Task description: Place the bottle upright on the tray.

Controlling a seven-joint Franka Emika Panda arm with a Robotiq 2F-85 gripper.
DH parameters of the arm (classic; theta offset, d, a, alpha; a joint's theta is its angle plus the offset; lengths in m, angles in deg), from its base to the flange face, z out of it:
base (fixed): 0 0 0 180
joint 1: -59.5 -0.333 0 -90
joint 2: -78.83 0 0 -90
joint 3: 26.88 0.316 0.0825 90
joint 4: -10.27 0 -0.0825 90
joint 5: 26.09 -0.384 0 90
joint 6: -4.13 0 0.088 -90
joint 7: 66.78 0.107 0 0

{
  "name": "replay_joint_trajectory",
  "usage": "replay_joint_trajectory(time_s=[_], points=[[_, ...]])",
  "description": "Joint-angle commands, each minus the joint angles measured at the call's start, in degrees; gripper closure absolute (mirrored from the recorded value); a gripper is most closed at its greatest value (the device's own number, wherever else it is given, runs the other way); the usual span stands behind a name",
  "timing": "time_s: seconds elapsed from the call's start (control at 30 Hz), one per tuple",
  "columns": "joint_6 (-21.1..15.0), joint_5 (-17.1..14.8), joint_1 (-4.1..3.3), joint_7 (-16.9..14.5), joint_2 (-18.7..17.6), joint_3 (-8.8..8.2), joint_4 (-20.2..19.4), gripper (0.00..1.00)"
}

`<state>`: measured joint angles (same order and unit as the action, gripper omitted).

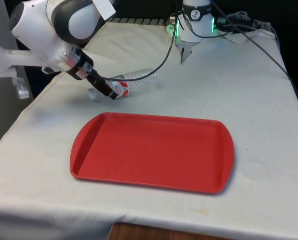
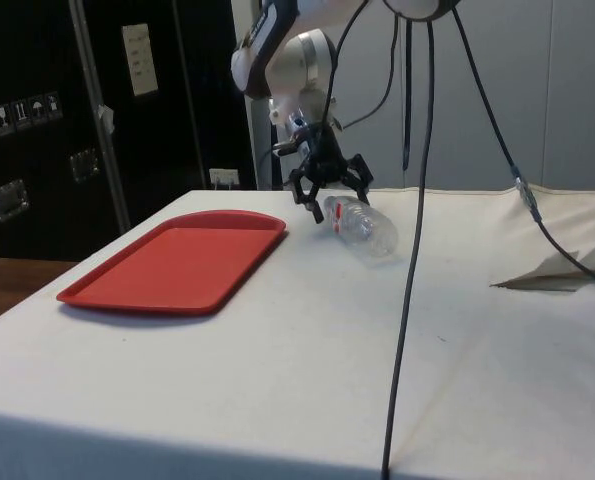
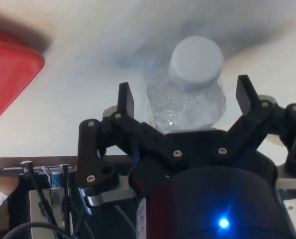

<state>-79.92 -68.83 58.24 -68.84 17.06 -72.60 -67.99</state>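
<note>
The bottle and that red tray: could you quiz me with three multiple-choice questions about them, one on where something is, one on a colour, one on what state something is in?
1. Where is the bottle?
A. Standing on the tray
B. Lying on the white cloth beyond the tray
C. Lifted high above the table

2. What colour is the tray?
A. Red
B. Blue
C. Green

3. How is the hand?
A. Shut tight on the bottle's cap
B. Open, with a finger on either side of the bottle's neck end
C. Holding the tray's rim

Answers:
1. B, since the side view shows the bottle on its side on the cloth, off the tray.
2. A, as the front and side views both show it red.
3. B, because the wrist view shows the fingers spread apart with the cap between them, untouched.
</note>
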Motion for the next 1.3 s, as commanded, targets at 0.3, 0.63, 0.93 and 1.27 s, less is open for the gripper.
replay_joint_trajectory(time_s=[0.3, 0.63, 0.93, 1.27], points=[[3.5, -0.8, 1.72, -0.52, -1.43, 0.52, 2.52, 0.0], [6.82, -2.12, 2.69, -0.97, -2.86, 0.17, 4.7, 0.0], [8.65, -2.92, 3.09, -1.09, -4.18, -0.29, 6.13, 0.0], [8.71, -3.15, 3.15, -1.49, -4.7, -0.17, 6.02, 0.0]])
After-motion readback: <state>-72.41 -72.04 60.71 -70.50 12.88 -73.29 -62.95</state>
